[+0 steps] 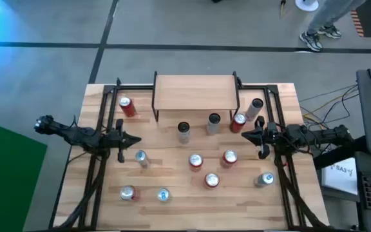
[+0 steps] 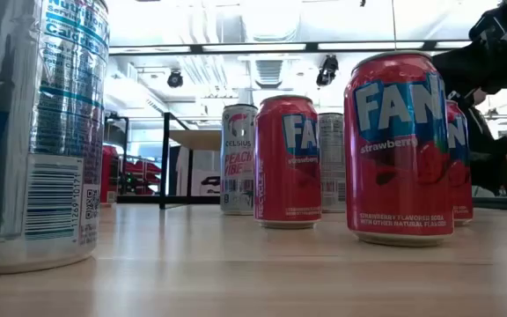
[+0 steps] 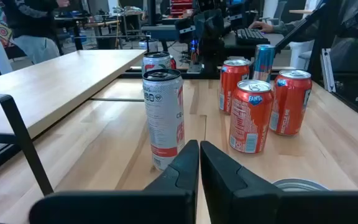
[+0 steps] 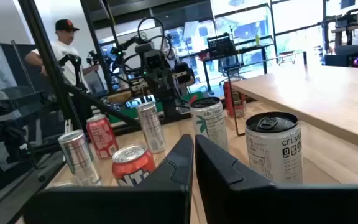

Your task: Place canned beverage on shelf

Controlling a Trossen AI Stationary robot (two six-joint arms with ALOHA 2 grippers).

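Glossy metal cans (image 2: pixel 399 150); pale, smooth matt wooden surface (image 1: pixel 172 171); wooden shelf (image 1: pixel 196 93) on thin black metal legs.

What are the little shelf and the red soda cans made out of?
The shelf looks like a pale wooden plank with a smooth matte top, since faint grain shows, and it stands on thin black legs that are probably painted metal. The red cans look like thin metal, likely aluminium: their printed sides are glossy and catch the light, and the rims look silvery.
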